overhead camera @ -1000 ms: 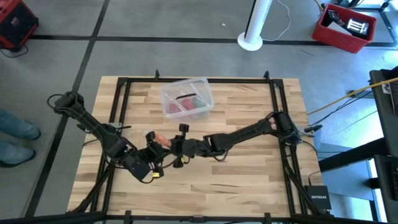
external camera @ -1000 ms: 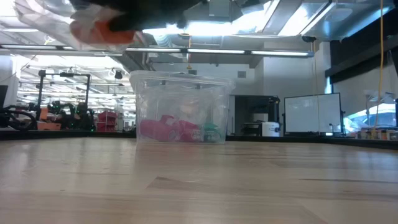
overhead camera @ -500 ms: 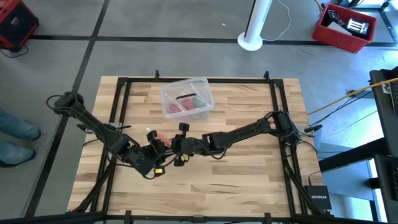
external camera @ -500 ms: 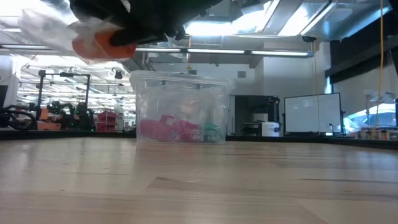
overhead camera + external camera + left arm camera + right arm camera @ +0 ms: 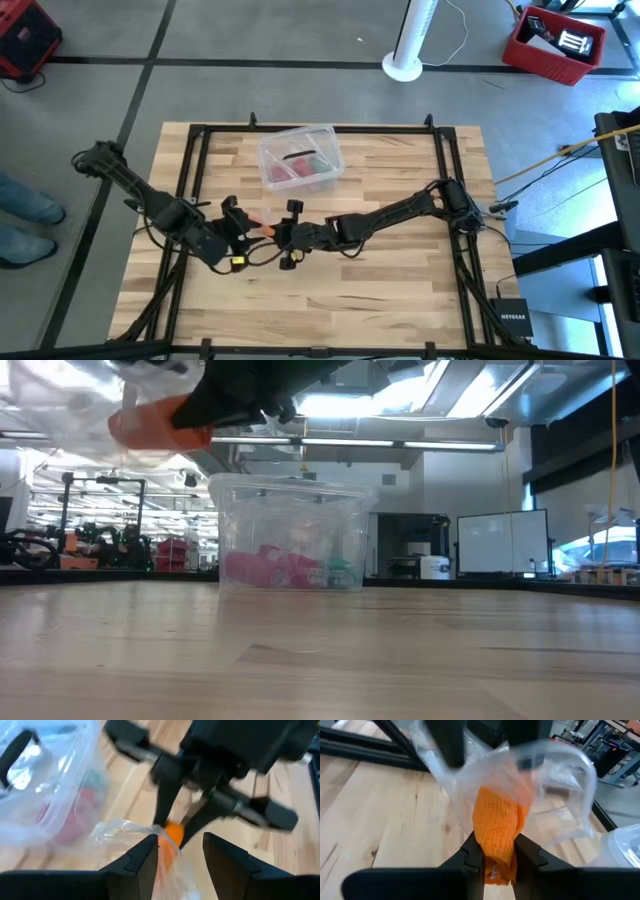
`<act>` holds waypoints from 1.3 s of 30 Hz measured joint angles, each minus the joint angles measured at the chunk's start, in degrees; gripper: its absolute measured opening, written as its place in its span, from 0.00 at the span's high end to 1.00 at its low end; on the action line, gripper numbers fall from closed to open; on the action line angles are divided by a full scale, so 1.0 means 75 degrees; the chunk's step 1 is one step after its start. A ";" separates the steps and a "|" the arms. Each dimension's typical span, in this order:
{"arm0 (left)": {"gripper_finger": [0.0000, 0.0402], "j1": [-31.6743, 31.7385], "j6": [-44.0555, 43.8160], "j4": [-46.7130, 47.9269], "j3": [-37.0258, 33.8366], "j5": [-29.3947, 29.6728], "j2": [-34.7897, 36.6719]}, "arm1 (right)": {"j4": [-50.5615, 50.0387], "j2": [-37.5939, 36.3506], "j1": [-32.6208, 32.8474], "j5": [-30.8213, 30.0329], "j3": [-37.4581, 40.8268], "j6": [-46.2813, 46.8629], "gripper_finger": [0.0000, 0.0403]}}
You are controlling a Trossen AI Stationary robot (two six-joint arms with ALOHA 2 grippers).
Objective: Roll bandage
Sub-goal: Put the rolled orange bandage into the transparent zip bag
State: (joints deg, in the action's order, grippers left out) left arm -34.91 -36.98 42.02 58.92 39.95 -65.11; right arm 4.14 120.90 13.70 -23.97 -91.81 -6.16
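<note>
The bandage [image 5: 496, 825] is a stubby orange roll held in the air over the table's middle, with my right gripper [image 5: 495, 859] shut on it. A crumpled clear plastic wrapper [image 5: 555, 775] still covers its far end. In the low view the bandage [image 5: 150, 425] and the wrapper [image 5: 70, 400] hang well above the wood. My left gripper [image 5: 180, 851] is open just left of the roll. Its fingers stand on either side of the wrapper [image 5: 120, 832]. In the high view my left gripper [image 5: 238, 215] faces my right gripper [image 5: 272, 231], with the bandage [image 5: 260, 224] between them. My right gripper pinches the roll's near end [image 5: 495, 851] between its two fingers. The fingers come level from the table's right and lie along the roll. The roll sticks out ahead of them toward the left arm, clear of the table. My left gripper: I cannot tell whether its open fingers touch the wrapper.
A clear plastic box [image 5: 300, 158] with red and green contents stands at the table's far middle, behind both grippers. In the low view the box [image 5: 290, 545] rests on the wood. A black frame [image 5: 190, 150] runs round the table's edges.
My left gripper has opened and drawn back toward the table's left and far side, away from the roll. The wrapper stays on the bandage's far end. My right gripper has kept still with the roll.
</note>
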 joint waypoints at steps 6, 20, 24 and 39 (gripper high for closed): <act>0.63 -0.0194 -0.1057 0.1312 -0.0003 -0.0401 0.0269 | -0.0372 0.0000 -0.0115 0.0093 0.0001 0.0000 0.85; 0.63 -0.0526 0.1442 0.1418 -0.0006 -0.0834 -0.0697 | -0.0389 0.0000 -0.0501 0.0567 0.0006 0.0220 0.85; 0.63 -0.0549 0.1467 0.2133 -0.0009 -0.0221 -0.1151 | -0.0410 0.0000 -0.0543 0.0689 0.0006 0.0220 0.85; 0.63 -0.0546 0.1805 0.3136 0.0756 0.0602 -0.1246 | -0.0405 0.0000 -0.0543 0.0749 0.0006 0.0188 0.85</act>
State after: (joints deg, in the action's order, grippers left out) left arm -39.00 -23.44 65.54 64.58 44.47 -74.46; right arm 1.10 120.90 9.63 -18.35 -91.77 -4.75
